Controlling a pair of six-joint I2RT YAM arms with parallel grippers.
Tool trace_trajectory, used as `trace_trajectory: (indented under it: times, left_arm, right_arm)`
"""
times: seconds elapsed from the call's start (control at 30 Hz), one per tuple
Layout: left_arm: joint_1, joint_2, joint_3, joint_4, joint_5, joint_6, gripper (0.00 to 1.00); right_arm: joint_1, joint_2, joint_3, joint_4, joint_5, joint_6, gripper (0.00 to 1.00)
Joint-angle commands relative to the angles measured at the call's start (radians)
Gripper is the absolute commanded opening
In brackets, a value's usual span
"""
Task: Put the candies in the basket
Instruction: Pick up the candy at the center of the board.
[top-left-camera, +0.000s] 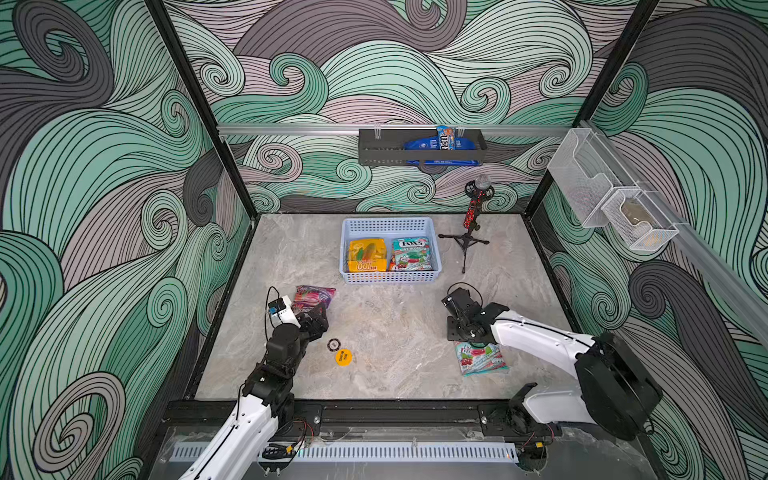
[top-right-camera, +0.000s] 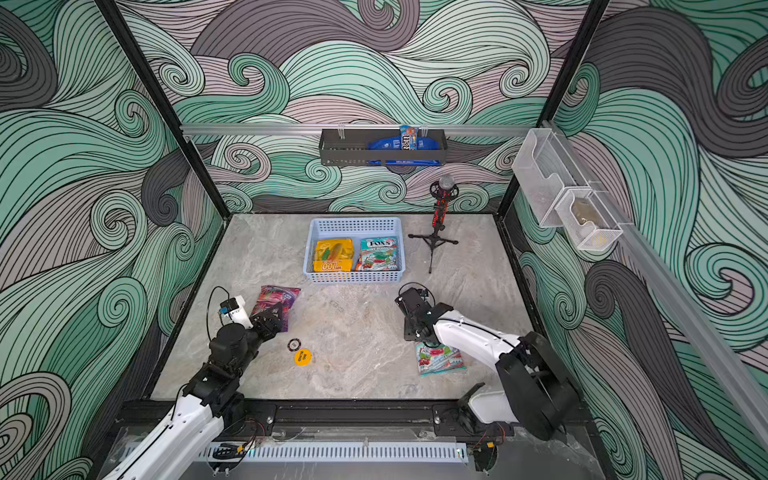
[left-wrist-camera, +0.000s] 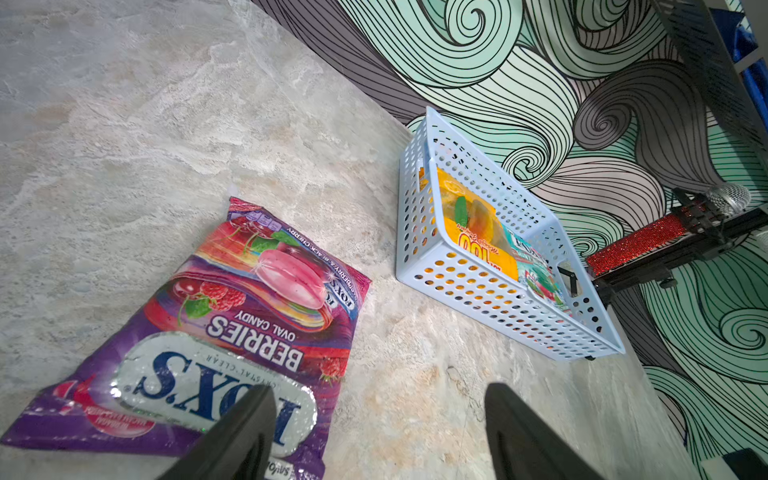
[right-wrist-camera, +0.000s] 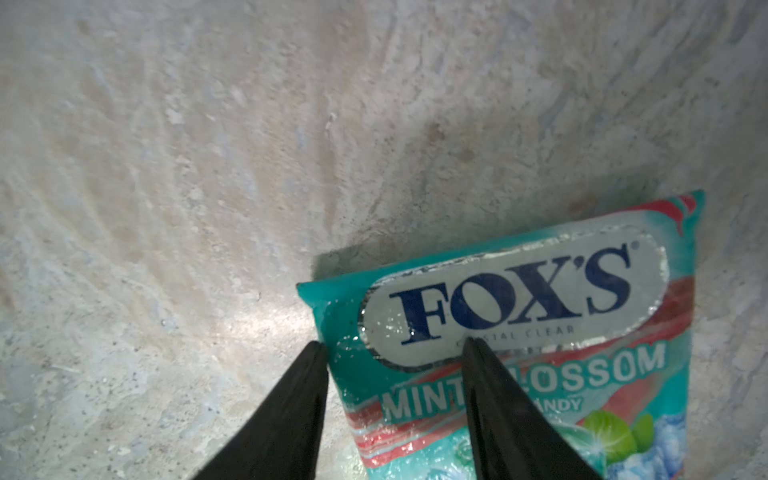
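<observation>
The light blue basket (top-left-camera: 388, 222) (top-right-camera: 353, 224) (left-wrist-camera: 478, 286) stands at the back middle of the table. It holds a yellow "100" bag (top-left-camera: 368, 255) and a teal FOX'S bag (top-left-camera: 411, 253). A purple FOX'S Berries bag (top-left-camera: 309, 297) (left-wrist-camera: 257, 299) lies flat at the left. My left gripper (left-wrist-camera: 378, 390) is open just above its near end, one finger over the bag and bare table between the fingers. Another teal FOX'S Mint bag (top-left-camera: 482, 359) (right-wrist-camera: 519, 316) lies at the right. My right gripper (right-wrist-camera: 394, 343) points down onto it, open, with the bag's corner between its fingers.
A microphone on a tripod (top-left-camera: 471, 220) stands right of the basket. A small yellow disc (top-left-camera: 343, 357) and a dark round chip (top-left-camera: 333, 344) lie near the left arm. A black wall rack (top-left-camera: 419, 151) holds blue packets. White mesh bins (top-left-camera: 615, 208) hang on the right wall.
</observation>
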Motion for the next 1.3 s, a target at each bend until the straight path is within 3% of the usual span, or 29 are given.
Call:
trace_trajectory:
  times: [0.0, 0.13, 0.3, 0.43, 0.53, 0.63, 0.73, 0.87, 0.97, 1.0, 1.03, 1.13, 1.27]
  left_arm:
    - [-0.003, 0.006, 0.007, 0.021, 0.009, 0.009, 0.81]
    - [-0.004, 0.020, 0.009, 0.037, 0.054, 0.014, 0.81]
    - [-0.006, 0.061, 0.038, 0.056, 0.229, 0.063, 0.81]
    - [-0.061, 0.145, 0.001, 0.185, 0.369, 0.014, 0.81]
    - [-0.207, 0.251, 0.020, 0.253, 0.329, -0.008, 0.80]
    - [-0.343, 0.370, 0.092, 0.240, 0.249, 0.025, 0.80]
    - [-0.366, 0.465, 0.172, 0.183, 0.237, 0.054, 0.80]
    - [-0.366, 0.504, 0.246, 0.086, 0.171, 0.092, 0.81]
    - [-0.365, 0.482, 0.216, 0.099, 0.118, 0.071, 0.81]
    - [-0.366, 0.470, 0.197, 0.118, 0.113, 0.070, 0.81]
    - [-0.365, 0.456, 0.172, 0.138, 0.106, 0.068, 0.81]
    - [-0.366, 0.410, 0.097, 0.189, 0.086, 0.063, 0.81]
    - [-0.364, 0.346, 0.023, 0.271, 0.068, 0.052, 0.82]
  right_arm:
    - [0.022, 0.046, -0.010, 0.008, 0.034, 0.023, 0.48]
    - [0.042, 0.107, -0.001, 0.025, 0.041, 0.031, 0.28]
    - [0.076, 0.106, 0.021, 0.025, 0.052, 0.048, 0.18]
    - [0.087, 0.093, 0.038, 0.029, 0.066, 0.057, 0.06]
    - [0.097, 0.086, 0.053, 0.039, 0.075, 0.058, 0.00]
    - [0.105, 0.073, 0.066, 0.047, 0.074, 0.060, 0.00]
    - [0.108, 0.039, 0.075, 0.051, 0.065, 0.060, 0.00]
    - [0.098, -0.071, 0.028, 0.049, 0.067, 0.090, 0.21]
    - [0.072, -0.177, -0.047, 0.037, 0.054, 0.135, 0.77]
    - [0.064, -0.206, -0.071, 0.039, 0.041, 0.143, 0.92]
    - [0.057, -0.236, -0.096, 0.038, 0.029, 0.151, 1.00]
    - [0.055, -0.287, -0.151, 0.042, 0.019, 0.169, 1.00]
    - [0.086, -0.202, -0.182, 0.132, -0.059, 0.199, 1.00]
